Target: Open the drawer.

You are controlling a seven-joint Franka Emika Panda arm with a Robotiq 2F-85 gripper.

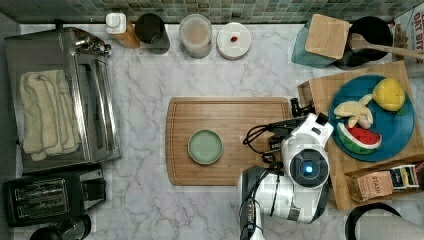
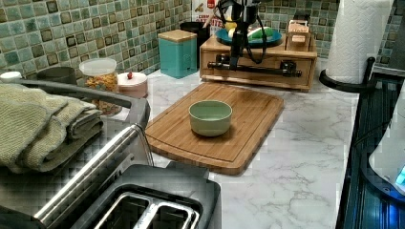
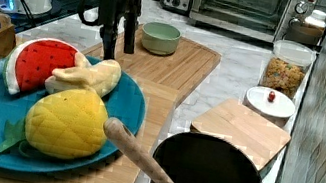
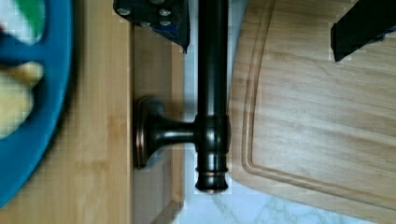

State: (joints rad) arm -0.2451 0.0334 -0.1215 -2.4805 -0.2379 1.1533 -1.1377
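The drawer (image 2: pixel 260 78) forms the front of the bamboo box and looks pushed in. Its long black bar handle (image 2: pixel 272 70) runs across that front. The handle's end and one mount (image 4: pixel 212 93) show close up in the wrist view, next to the drawer front (image 4: pixel 159 65). My gripper (image 2: pixel 235 59) hangs straight down over the handle near the left view's left end of the bar. It is open (image 4: pixel 259 25): one finger (image 4: pixel 154 16) is above the bar and drawer front, the other finger (image 4: pixel 362 28) over the cutting board. Neither finger touches the bar.
A bamboo cutting board (image 1: pixel 227 140) with a green bowl (image 1: pixel 205 146) lies right in front of the drawer. A blue plate (image 1: pixel 395 125) of toy fruit rests on the box top. A teal canister (image 2: pixel 177 53), a black pot (image 3: pixel 207 175) and a paper towel roll (image 2: pixel 358 38) stand nearby.
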